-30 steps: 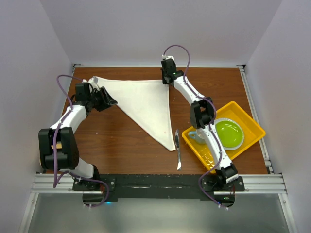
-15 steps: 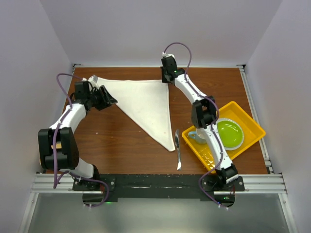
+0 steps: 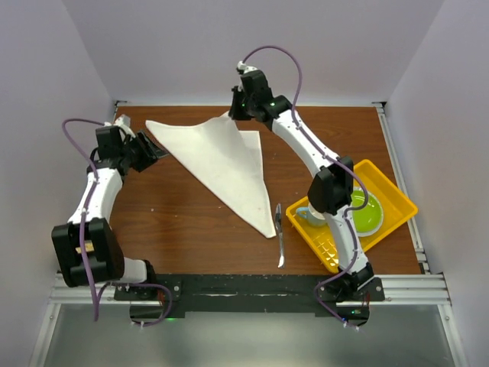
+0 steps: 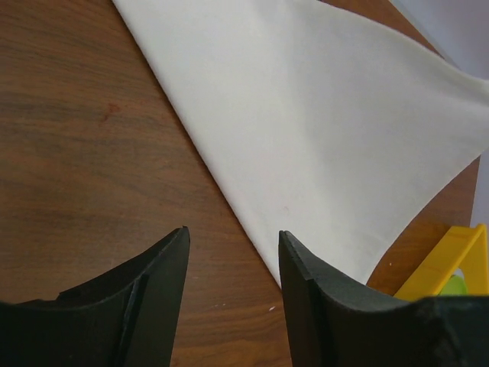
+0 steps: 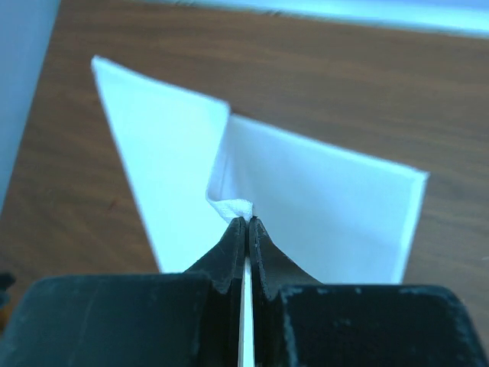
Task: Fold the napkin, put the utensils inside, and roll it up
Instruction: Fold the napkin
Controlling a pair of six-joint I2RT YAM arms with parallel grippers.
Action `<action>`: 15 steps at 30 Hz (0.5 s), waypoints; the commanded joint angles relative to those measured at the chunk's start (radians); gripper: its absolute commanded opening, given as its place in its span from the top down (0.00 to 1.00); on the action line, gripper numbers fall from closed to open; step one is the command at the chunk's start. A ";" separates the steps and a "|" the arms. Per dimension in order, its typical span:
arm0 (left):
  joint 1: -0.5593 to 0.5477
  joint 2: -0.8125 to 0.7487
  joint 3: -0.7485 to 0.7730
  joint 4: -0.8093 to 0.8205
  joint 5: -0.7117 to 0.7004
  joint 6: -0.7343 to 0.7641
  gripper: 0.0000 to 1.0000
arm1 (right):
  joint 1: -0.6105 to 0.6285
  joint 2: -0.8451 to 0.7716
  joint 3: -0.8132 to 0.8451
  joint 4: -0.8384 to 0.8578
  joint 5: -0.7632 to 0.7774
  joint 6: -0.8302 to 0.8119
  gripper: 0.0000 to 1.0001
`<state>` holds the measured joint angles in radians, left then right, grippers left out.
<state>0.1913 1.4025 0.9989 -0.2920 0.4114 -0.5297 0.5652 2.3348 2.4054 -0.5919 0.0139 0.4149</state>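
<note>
The white napkin (image 3: pixel 225 164) is lying folded into a long triangle on the far-left part of the bench (image 3: pixel 191 222), its narrow tip pointing toward the near edge. Along its far edge, one bit of cloth is standing up off the wood, because the right claw (image 3: pixel 231 115) is pinching it there. Its fingers are pressed tight together with a small crumpled tuft of napkin caught between their tips, and the layers below are parting into a fold.

Just beside the napkin's near tip, the table knife (image 3: pixel 280 233) is lying flat on the wood, lengthwise toward the arms and apart from both claws. The left claw (image 3: pixel 153 149) is hovering near the napkin's left corner with its fingers standing well apart and nothing between them. Through the gap I am seeing only wood and the cloth's slanted edge.

Off to the right, a yellow tray (image 3: pixel 393 183) is sitting at an angle, carrying a green dish (image 3: pixel 359 210).

The bench is showing dark brown wood grain, with a metal rail (image 3: pixel 229 287) running along its near edge. Plain pale walls (image 3: pixel 252 46) are closing it in on three sides.
</note>
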 commanded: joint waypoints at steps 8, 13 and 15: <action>0.102 -0.157 0.007 -0.159 -0.304 -0.009 0.44 | 0.180 -0.187 -0.152 0.000 -0.224 0.130 1.00; 0.123 -0.169 0.053 -0.234 -0.479 -0.061 0.44 | 0.261 -0.226 -0.201 0.006 -0.287 0.177 1.00; 0.131 -0.168 0.073 -0.266 -0.557 -0.078 0.44 | 0.280 -0.233 -0.230 0.038 -0.330 0.215 1.00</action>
<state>0.2996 1.2579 1.0035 -0.4957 0.0471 -0.5583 0.8055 2.1834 2.2047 -0.6163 -0.2115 0.5503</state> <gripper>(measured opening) 0.560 0.014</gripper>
